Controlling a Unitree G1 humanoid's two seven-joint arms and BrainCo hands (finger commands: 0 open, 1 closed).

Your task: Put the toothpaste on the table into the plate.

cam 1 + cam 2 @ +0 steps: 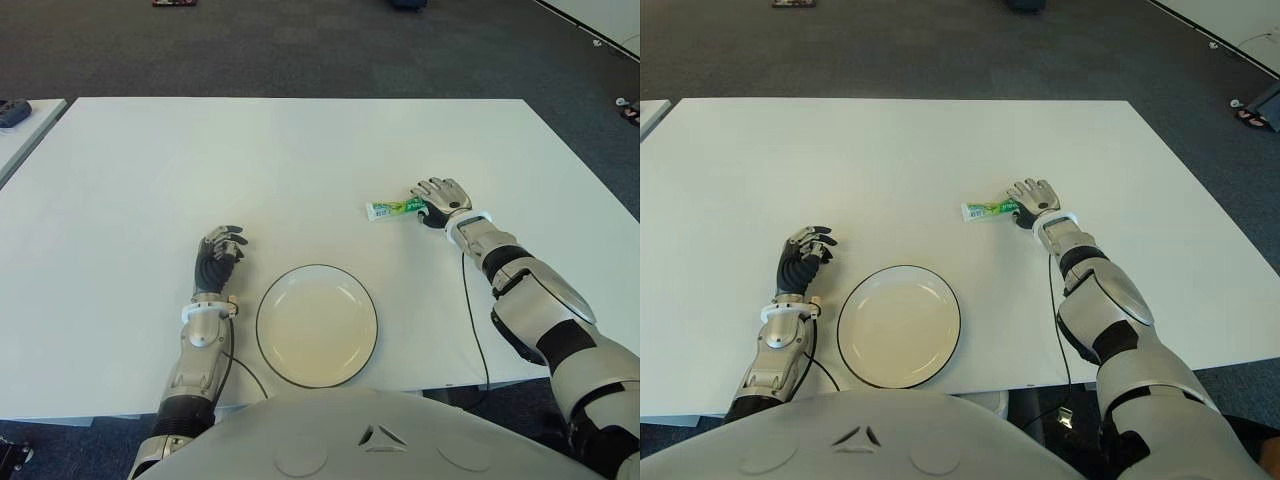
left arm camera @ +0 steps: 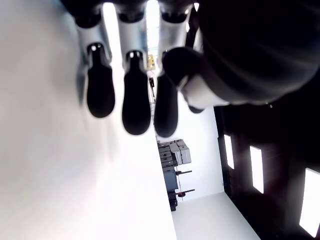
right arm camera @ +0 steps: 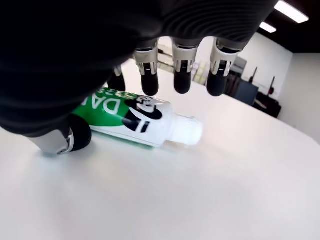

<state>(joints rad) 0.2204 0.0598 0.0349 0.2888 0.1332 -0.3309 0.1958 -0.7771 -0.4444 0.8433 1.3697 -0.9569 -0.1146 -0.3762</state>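
I am hovering my right hand, fingers spread and unclosed, over the toothpaste; an off-centre close risks it rolling away from the plate.

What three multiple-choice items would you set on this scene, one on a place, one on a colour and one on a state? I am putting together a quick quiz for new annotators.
1. Where does the toothpaste lie?
A. On the table, under the right hand
B. In the plate
C. On the floor

2. What colours show on the tube?
A. Red and black
B. Green and white
C. Plain blue

3. What state is the plate in?
A. Empty, flat on the table
B. Holding the tube
C. Tipped on its rim

Answers:
1 A: the eye views show the tube on the table by the right hand, and the right wrist view shows the fingers over it, not closed round it.
2 B: the right wrist view shows a green and white body with a white cap.
3 A: nothing lies in it; it sits beside the idle left hand, to that hand's right.
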